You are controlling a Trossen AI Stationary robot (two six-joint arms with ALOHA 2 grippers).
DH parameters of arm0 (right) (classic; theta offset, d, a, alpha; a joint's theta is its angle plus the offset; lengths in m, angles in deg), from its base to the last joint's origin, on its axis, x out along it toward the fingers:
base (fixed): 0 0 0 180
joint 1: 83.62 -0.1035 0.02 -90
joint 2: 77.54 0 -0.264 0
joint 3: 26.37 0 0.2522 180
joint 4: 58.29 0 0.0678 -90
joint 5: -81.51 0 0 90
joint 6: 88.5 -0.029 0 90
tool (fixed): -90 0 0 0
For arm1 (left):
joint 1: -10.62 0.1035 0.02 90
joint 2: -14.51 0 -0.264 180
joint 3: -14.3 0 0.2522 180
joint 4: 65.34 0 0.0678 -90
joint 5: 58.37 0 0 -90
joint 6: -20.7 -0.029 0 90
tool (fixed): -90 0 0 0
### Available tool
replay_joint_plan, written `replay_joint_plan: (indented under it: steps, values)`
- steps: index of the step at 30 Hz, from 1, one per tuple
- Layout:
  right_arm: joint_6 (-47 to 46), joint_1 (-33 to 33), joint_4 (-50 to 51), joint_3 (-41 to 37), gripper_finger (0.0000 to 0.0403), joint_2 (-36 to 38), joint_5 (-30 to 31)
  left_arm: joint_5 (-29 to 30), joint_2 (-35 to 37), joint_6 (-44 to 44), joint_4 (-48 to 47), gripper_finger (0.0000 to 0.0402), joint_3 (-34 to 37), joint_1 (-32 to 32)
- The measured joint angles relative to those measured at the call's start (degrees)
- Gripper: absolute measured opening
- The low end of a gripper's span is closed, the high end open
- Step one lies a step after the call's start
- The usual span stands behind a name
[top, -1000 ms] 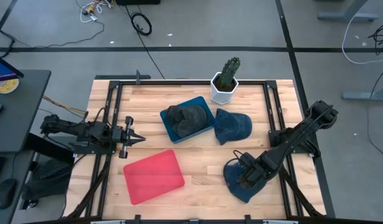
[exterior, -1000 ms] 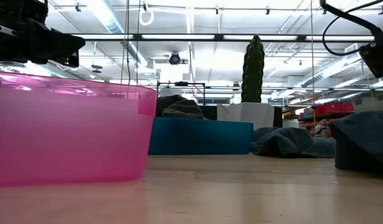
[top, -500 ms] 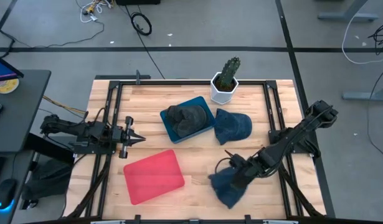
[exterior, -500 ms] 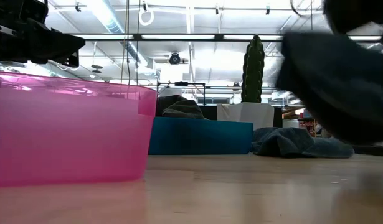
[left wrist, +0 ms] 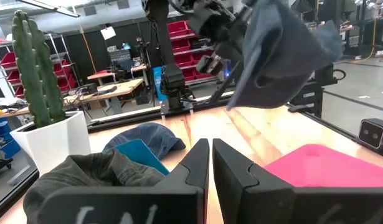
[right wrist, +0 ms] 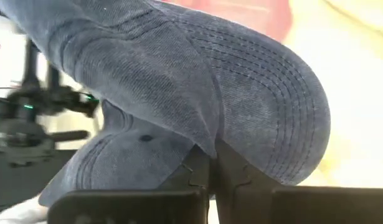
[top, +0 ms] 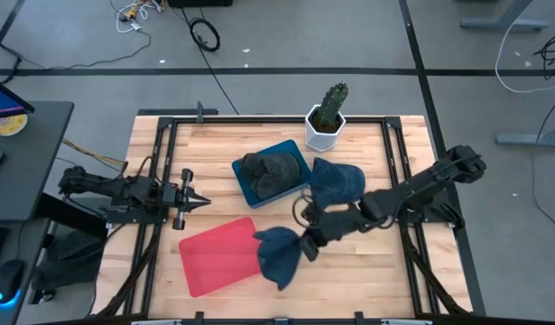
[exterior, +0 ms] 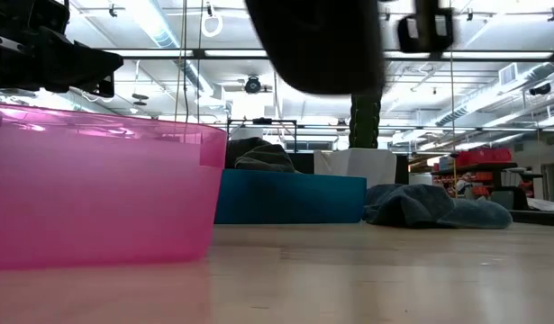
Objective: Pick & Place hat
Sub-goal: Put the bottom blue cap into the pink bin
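The blue denim cap (top: 279,255) is in the air over the right edge of the pink bin (top: 218,257), held by my right gripper (top: 306,246), which is shut on it. In the left wrist view the cap (left wrist: 278,53) hangs above the pink bin (left wrist: 316,168). In the low view it shows as a dark blurred shape (exterior: 322,45) at the top. My left gripper (top: 198,200) waits, shut, at the table's left side, left of the blue bin (top: 272,173). My right gripper pinches the cap between its two fingers (right wrist: 200,168) at a fold (right wrist: 207,146) where the crown meets the stitched brim (right wrist: 284,106). It reaches in from the table's right side. The cap is lifted clear and extends from the fingers toward the left.
A blue bin (exterior: 290,200) holds a dark grey hat (top: 266,170). A second blue cap (top: 338,185) lies on the table right of it. A potted cactus (top: 328,116) stands at the far edge. Bare wood lies at the near right.
My right gripper has swung from the table's near right corner toward the left and risen, having shut on the cap. The cap went with it, lifted clear of the table, and now hangs over the pink bin's right edge.
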State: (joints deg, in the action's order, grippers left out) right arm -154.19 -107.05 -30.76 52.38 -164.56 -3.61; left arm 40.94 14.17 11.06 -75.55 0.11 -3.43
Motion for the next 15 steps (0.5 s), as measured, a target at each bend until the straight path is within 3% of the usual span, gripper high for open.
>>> replay_joint_plan:
  steps: [4, 11, 15]
  values:
    - [4.67, 2.55, -7.97, 0.15, 0.0001, -0.05, -1.08, 0.0, 0.0, 0.01, 0.02, 0.0026, 0.0, -0.01]
    - [6.23, 4.69, -8.71, 0.27, 0.0001, -0.56, -2.49, 0.0, -0.01, 0.0, 0.03, 0.0026, 0.0, 0.0]
    - [8.97, 4.6, -8.16, 6.17, 0.0, -5.35, -5.0, 0.0, 0.0, 0.01, -0.07, 0.0026, 0.0, 0.0]
